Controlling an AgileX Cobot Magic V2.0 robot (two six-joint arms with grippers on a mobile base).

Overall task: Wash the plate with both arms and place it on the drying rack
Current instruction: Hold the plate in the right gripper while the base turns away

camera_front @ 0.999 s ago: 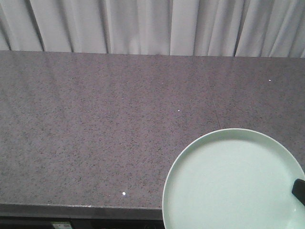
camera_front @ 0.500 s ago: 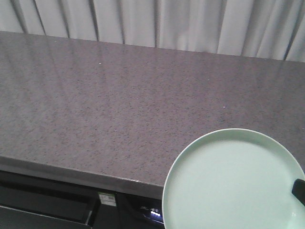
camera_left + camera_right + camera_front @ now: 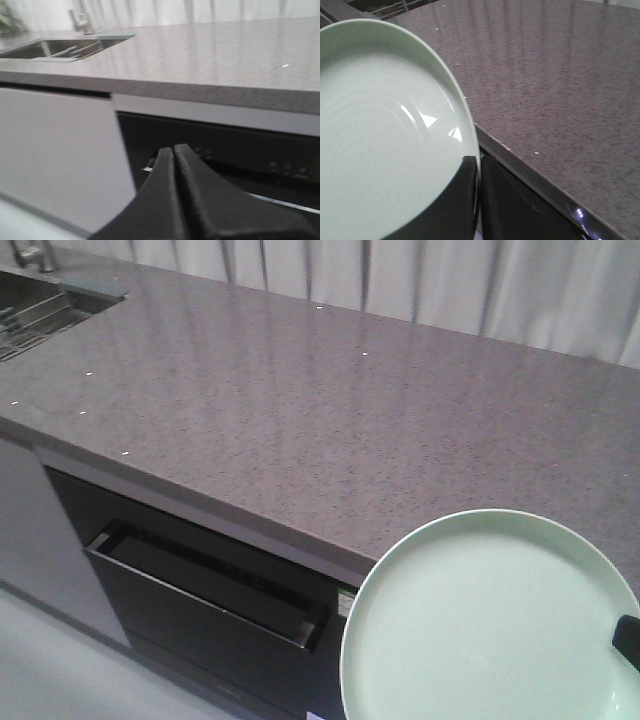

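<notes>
The pale mint-green plate (image 3: pixel 490 625) is held in the air in front of the counter's edge, at the lower right of the front view. My right gripper (image 3: pixel 479 167) is shut on the plate (image 3: pixel 380 135) at its rim, one finger on top and one beneath. One black finger (image 3: pixel 628 640) shows on the plate in the front view. My left gripper (image 3: pixel 174 149) is shut and empty, low in front of the black appliance. Thin wires of the drying rack (image 3: pixel 28 320) show at the far left by the sink.
A long speckled grey countertop (image 3: pixel 330 420) runs across, with white curtains behind. A steel sink (image 3: pixel 60 47) with a tap (image 3: pixel 80 17) is at its left end. A black appliance with a handle (image 3: pixel 200 590) and a white cabinet front (image 3: pixel 55 150) lie under the counter.
The front view has swung left and back: the counter's front edge, the black appliance and the sink corner came into view. The plate keeps its place in the frame, still gripped.
</notes>
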